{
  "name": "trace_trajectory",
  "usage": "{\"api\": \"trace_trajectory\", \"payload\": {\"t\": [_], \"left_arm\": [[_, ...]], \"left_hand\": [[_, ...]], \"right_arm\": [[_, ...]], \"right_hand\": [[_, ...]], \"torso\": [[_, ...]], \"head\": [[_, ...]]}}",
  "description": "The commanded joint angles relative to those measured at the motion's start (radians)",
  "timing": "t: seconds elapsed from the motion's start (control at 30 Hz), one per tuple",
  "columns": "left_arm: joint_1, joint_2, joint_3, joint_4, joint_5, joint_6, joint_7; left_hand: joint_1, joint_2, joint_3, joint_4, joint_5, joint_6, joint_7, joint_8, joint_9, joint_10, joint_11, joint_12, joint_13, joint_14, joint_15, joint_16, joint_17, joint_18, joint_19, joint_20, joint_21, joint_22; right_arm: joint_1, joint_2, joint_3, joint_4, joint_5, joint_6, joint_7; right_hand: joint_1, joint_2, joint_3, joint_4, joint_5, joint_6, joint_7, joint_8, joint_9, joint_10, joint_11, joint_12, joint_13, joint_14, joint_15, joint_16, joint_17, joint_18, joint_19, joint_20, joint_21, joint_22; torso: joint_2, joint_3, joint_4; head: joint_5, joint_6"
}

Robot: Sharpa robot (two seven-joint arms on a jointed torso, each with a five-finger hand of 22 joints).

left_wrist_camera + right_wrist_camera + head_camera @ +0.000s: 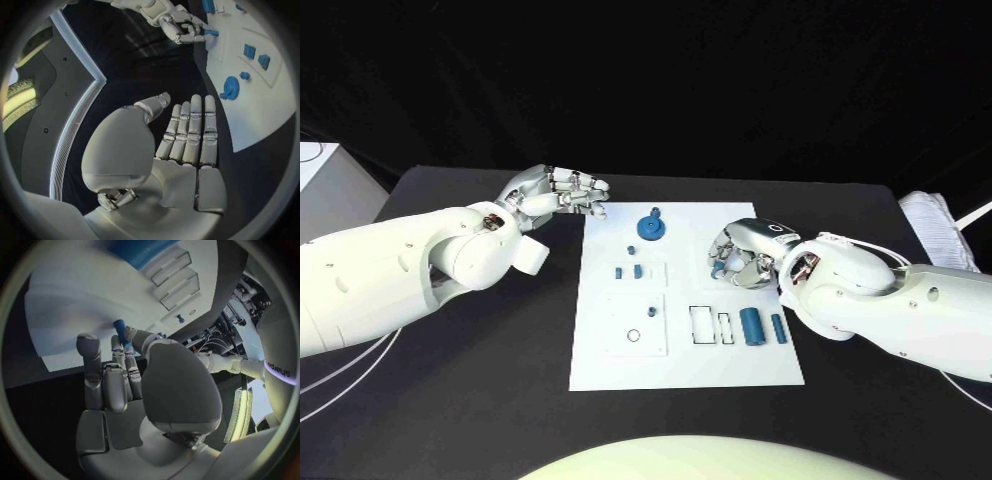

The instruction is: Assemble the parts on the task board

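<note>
Head view: right hand (740, 255) hovers at the task board (625, 370)'s three o'clock edge, pinching a blue peg (720, 269). Left wrist view: left hand (187, 137) spread, idle. Right wrist view: the light pinch could let the peg slip.

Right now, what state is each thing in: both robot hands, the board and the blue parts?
Left robot hand: open, empty, beside the board.
Right robot hand: pinching a blue peg over the board.
Board: flat on the table.
Gear: on the board's far end.
Cylinders: lying side by side on the board.
</note>
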Motion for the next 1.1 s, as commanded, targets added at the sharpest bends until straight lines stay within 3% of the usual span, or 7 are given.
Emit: {"api": "trace_trajectory", "payload": {"t": [0.03,0.33,0.53,0.67,0.77,1.1], "left_arm": [[0.000,0.003,0.001,0.000,-0.001,0.015,0.006],[0.000,0.008,0.001,-0.007,-0.001,0.015,0.008],[0.000,0.013,0.000,-0.010,-0.001,0.015,0.009],[0.000,0.017,0.000,-0.011,-0.001,0.017,0.010],[-0.001,0.019,0.000,-0.013,-0.001,0.018,0.010],[-0.001,0.029,0.000,-0.019,0.000,0.021,0.013]], "left_hand": [[0.003,0.010,0.000,0.007,0.003,-0.006,-0.002,-0.006,-0.002,-0.010,0.000,0.001,0.001,-0.003,0.001,-0.004,0.001,0.009,0.005,0.001,-0.007,-0.001],[0.002,0.012,0.000,0.010,0.003,-0.007,-0.002,-0.006,-0.002,-0.012,0.000,0.002,0.002,-0.004,0.001,-0.004,0.003,0.010,0.006,0.001,-0.010,-0.004],[0.002,0.012,0.000,0.010,0.003,-0.007,-0.002,-0.006,-0.002,-0.012,0.000,0.002,0.002,-0.004,0.001,-0.004,0.003,0.010,0.006,0.001,-0.010,-0.004],[0.002,0.012,0.000,0.010,0.003,-0.007,-0.002,-0.006,-0.002,-0.012,0.000,0.002,0.002,-0.004,0.001,-0.004,0.003,0.010,0.006,0.001,-0.010,-0.004],[0.002,0.012,0.000,0.010,0.003,-0.007,-0.002,-0.006,-0.002,-0.012,0.000,0.002,0.002,-0.004,0.001,-0.004,0.003,0.010,0.006,0.001,-0.010,-0.004],[0.003,0.013,0.000,0.010,0.003,-0.007,-0.002,-0.006,-0.002,-0.012,0.000,0.003,0.002,-0.005,0.000,-0.004,0.003,0.010,0.007,0.001,-0.011,-0.004]], "right_arm": [[0.006,-0.012,0.003,0.017,0.002,-0.052,-0.001],[0.045,-0.060,0.016,0.100,0.116,-0.066,0.020],[0.053,-0.058,0.018,0.159,0.153,-0.075,0.042],[0.040,-0.031,0.015,0.179,0.136,-0.086,0.054],[0.022,-0.001,0.014,0.192,0.109,-0.094,0.061],[-0.036,0.090,0.007,0.208,0.053,-0.101,0.075]], "right_hand": [[-0.002,0.015,-0.001,-0.004,0.005,0.005,0.001,0.005,0.003,0.057,-0.050,0.001,0.020,0.037,-0.005,0.003,0.000,-0.014,0.005,0.000,0.005,0.003],[-0.005,0.015,-0.002,-0.004,0.007,0.006,0.001,0.006,0.004,0.059,-0.051,0.000,0.021,0.039,-0.005,0.005,0.005,-0.015,0.006,-0.001,0.007,0.005],[-0.009,0.014,-0.002,-0.007,0.012,0.003,0.001,0.007,0.006,0.058,-0.050,-0.003,0.022,0.038,-0.005,0.005,0.004,-0.015,0.005,-0.001,0.008,0.007],[-0.011,0.014,-0.001,-0.008,0.014,0.000,0.002,0.005,0.006,0.057,-0.050,-0.006,0.023,0.039,-0.005,0.005,0.005,-0.015,0.005,-0.001,0.008,0.008],[-0.011,0.014,-0.001,-0.010,0.015,-0.001,0.002,0.005,0.006,0.057,-0.050,-0.007,0.023,0.039,-0.005,0.005,0.005,-0.015,0.005,-0.001,0.008,0.009],[-0.012,0.012,0.000,-0.013,0.018,-0.004,0.002,0.004,0.007,0.056,-0.049,-0.009,0.024,0.039,-0.005,0.005,0.005,-0.015,0.004,-0.001,0.008,0.009]], "torso": [[-0.002,-0.0007,-0.0003],[-0.001,0.0002,0.0006],[-0.002,0.0000,-0.0012],[-0.001,0.0000,-0.0003],[0.000,0.0012,0.0004],[0.000,-0.0001,-0.0003]], "head": [[-0.002,0.000],[-0.003,0.002],[0.004,0.000],[0.007,0.001],[0.011,0.002],[0.024,-0.002]]}}
